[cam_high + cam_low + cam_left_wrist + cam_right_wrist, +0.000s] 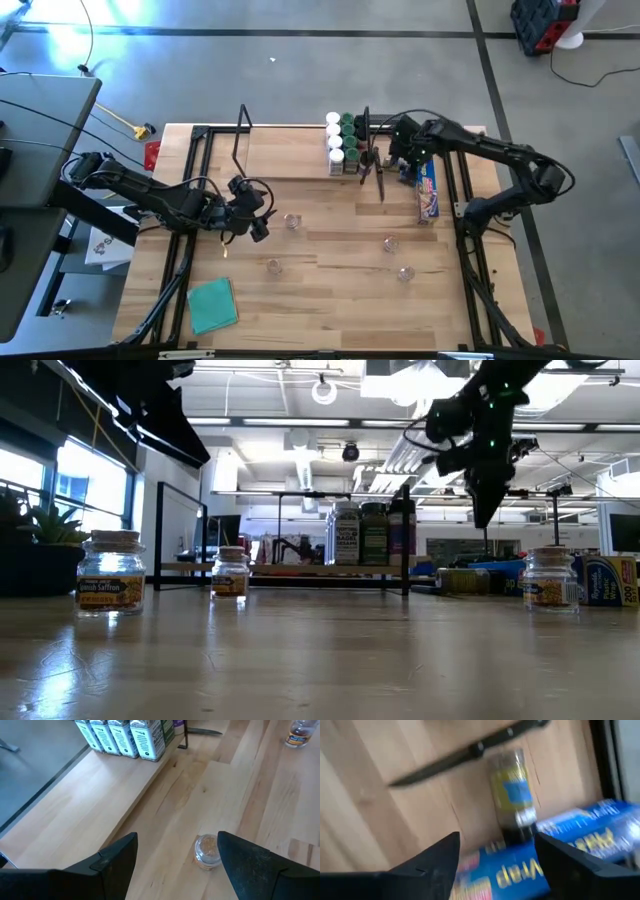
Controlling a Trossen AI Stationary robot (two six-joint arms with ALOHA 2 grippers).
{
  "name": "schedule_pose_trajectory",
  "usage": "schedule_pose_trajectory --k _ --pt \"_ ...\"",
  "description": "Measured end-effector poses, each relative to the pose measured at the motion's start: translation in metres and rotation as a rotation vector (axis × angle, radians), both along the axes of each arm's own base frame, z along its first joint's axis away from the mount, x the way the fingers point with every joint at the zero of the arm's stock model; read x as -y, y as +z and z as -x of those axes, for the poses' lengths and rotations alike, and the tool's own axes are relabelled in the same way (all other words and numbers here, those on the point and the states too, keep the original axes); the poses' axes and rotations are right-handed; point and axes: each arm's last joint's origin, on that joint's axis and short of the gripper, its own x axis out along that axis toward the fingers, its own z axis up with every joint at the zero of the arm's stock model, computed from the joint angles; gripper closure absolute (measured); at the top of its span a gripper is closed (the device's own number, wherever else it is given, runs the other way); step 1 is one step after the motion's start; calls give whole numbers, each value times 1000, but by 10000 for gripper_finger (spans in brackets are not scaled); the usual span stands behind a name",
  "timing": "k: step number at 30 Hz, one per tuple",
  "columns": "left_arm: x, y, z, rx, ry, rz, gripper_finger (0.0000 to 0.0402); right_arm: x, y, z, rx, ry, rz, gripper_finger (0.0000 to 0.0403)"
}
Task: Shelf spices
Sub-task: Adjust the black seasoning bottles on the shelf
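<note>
The right hand (497,851) hangs with its fingers spread over a dark-lidded spice jar (514,795) lying beside the blue wrap box (555,855), by the shelf's (290,152) black wire end frame. The left hand (177,855) is open too, high above the counter, pointed toward a small clear saffron jar (207,851). Green- and white-lidded jars (342,140) stand clustered on the shelf; other small jars (396,258) sit scattered on the counter.

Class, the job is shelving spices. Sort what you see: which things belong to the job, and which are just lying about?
Job: shelf; shelved jars; loose jars on the table; left end effector, open toward one of them; right end effector, at the shelf's right end.
Lying about: blue wrap box; black knife; green cloth.
</note>
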Motion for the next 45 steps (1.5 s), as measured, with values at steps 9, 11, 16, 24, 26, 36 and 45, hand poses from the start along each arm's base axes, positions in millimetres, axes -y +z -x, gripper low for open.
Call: schedule_pose_trajectory --k 9,11,16,24,26,36,45 --pt "1 0 0 0 -12 -1 133 -3 -28 -24 320 -84 15 200" --pt "1 0 0 1 -11 -1 133 -5 -28 -29 364 -86 26 230" --pt "1 1 -1 9 -11 2 133 -6 -25 -36 423 -85 46 292" --pt "1 2 -2 21 -12 5 133 -5 -22 -39 467 -98 64 318" --pt "1 2 -2 21 -12 5 133 -5 -22 -40 478 -96 66 319" --pt "1 2 -2 21 -12 5 133 -4 -20 -41 491 -111 67 319" --pt "2 2 -2 20 -14 9 133 1 5 -43 426 -119 170 319"
